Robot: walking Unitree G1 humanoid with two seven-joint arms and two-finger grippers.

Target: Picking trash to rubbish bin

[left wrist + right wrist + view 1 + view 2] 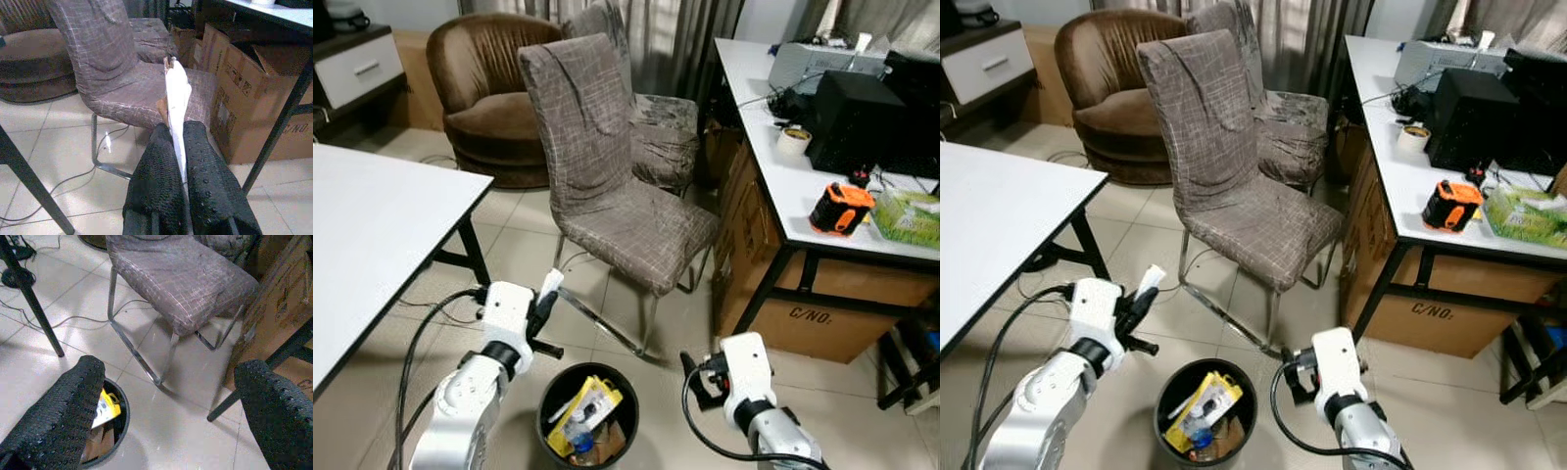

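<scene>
Fingers [161,176] of my left gripper [546,305] are pressed together on a thin white strip of trash [177,103], which sticks out past their tips. That arm is bent at the elbow and raised in front of me on my left, its wrist pointing forward toward the grey chair [607,166]. The strip is held above the tiled floor, up and to the left of the black rubbish bin [551,394], not over its mouth.

On my right, the other arm is lower and nearer the floor, just beside the bin. My right gripper [176,396] has its two black fingers [73,406] spread wide apart with nothing between them; through the gap I see floor tiles, the chair's metal legs and the bin's rim.

Inside the bin lie a yellow packet [590,401] and other scraps. A white bench [372,225] stands to my left, and another bench [773,166] to my right carries an orange tape measure [840,208].
</scene>
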